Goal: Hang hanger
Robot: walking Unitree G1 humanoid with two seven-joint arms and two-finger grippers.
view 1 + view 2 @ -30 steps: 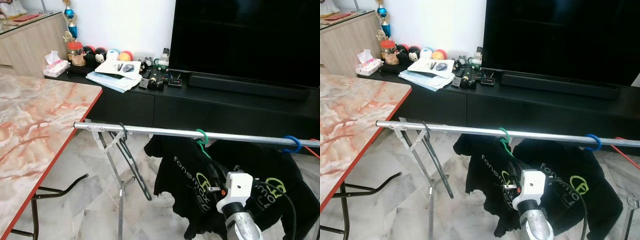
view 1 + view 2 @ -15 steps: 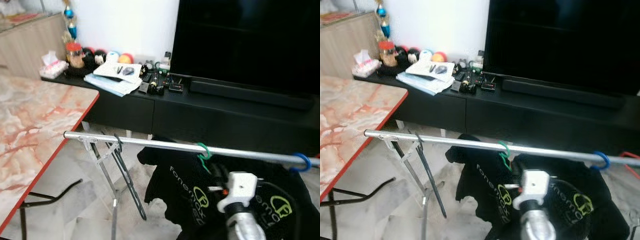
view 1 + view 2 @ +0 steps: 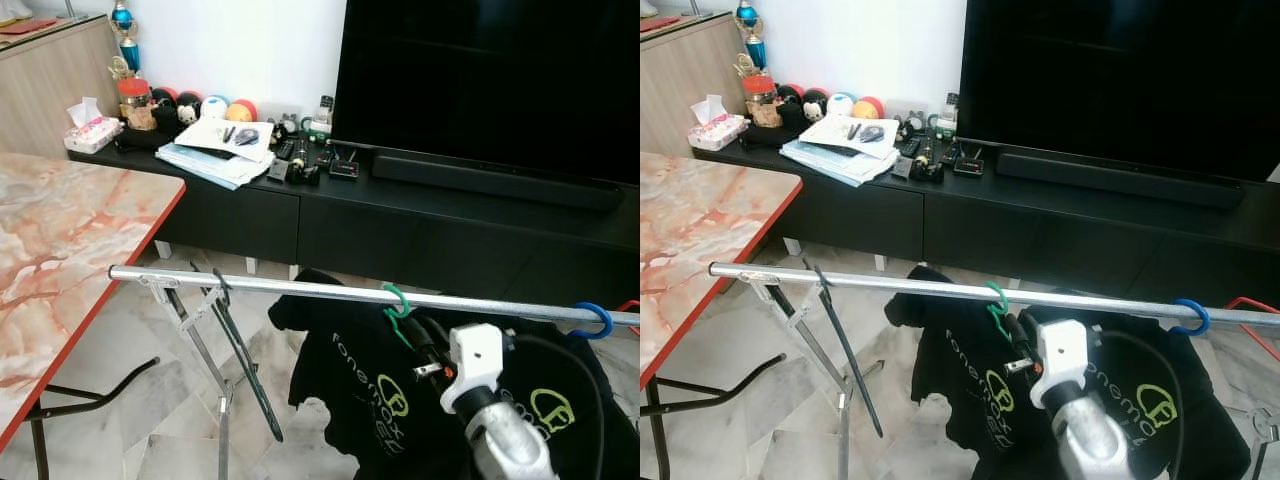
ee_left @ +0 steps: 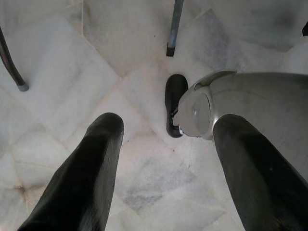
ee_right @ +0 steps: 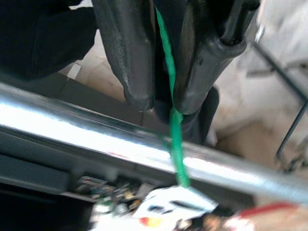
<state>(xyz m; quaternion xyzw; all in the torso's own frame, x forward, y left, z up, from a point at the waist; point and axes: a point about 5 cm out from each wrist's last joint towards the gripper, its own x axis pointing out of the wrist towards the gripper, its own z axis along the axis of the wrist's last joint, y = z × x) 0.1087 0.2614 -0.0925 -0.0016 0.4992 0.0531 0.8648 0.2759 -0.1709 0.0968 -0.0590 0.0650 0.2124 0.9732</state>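
landmark: the silver rail (image 3: 330,294), a long bar running across the room from the robot's left to its right, low before the black TV cabinet (image 3: 420,215)
green hanger (image 3: 398,300): its hook sits over the rail, roughly at mid-length; the neck drops straight down from the rail on the robot's side; a black T-shirt (image 3: 365,385) hangs from it below the rail
right gripper (image 5: 161,98): just under the rail, reaching up at it from below; its two black fingers (image 5: 126,53) stand apart with the green neck loose between them, tips close to the rail's underside; the wire runs up between them and curls over the bar
key relation: the hook's plane lies across the rail's long axis, and the gripper is directly beneath the hook, so my guess is that any retreat should go straight away from the rail, not along it
nearer arm: the right, already at the rail; the left gripper (image 4: 163,159) hangs far below the rail, pointing at the marble floor (image 4: 139,43), fingers spread apart and holding nothing
blue hanger (image 3: 590,318): hooked on the rail further to the robot's right, well apart from the green one
judgement: the hook looks seated; what remains appears to be drawing the gripper away
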